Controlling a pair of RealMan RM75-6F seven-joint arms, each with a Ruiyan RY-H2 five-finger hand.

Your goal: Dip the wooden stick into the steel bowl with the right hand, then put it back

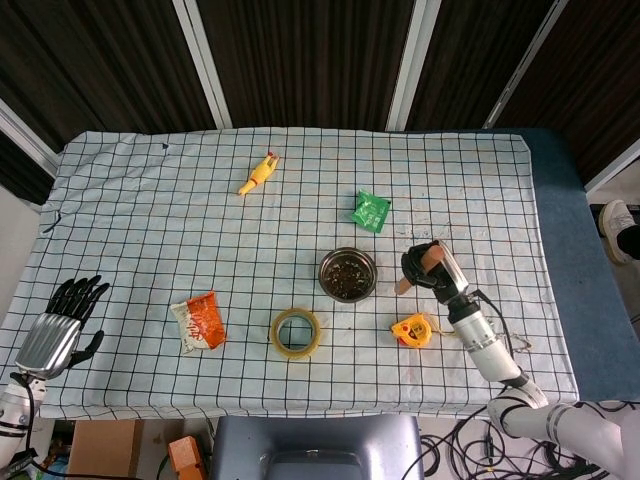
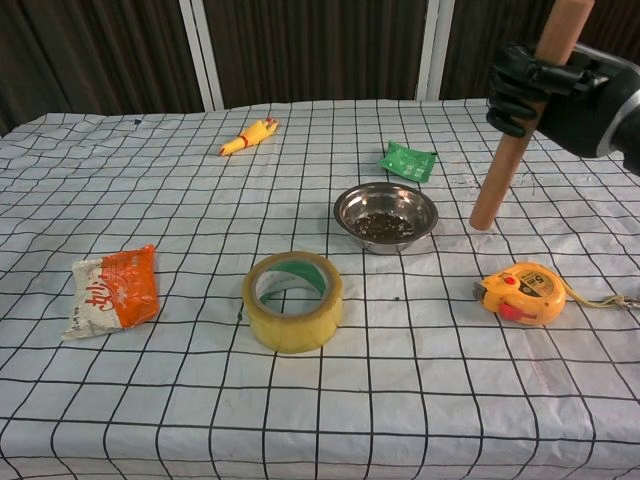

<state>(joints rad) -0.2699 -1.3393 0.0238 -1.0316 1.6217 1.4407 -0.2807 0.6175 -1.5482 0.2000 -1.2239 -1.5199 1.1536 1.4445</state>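
Note:
My right hand (image 1: 428, 271) (image 2: 545, 85) grips a wooden stick (image 2: 503, 170) (image 1: 404, 284) and holds it nearly upright above the cloth. Its lower end hangs just right of the steel bowl (image 1: 347, 274) (image 2: 385, 215), outside the rim. The bowl holds dark bits. My left hand (image 1: 60, 322) rests at the table's front left corner with its fingers spread and nothing in it; it shows only in the head view.
A yellow tape measure (image 1: 412, 329) (image 2: 522, 293) lies right of the bowl, toward the front. A tape roll (image 2: 293, 300), an orange snack packet (image 2: 112, 290), a green sachet (image 2: 408, 160) and a yellow rubber chicken (image 2: 249, 136) lie on the checked cloth (image 2: 200, 200).

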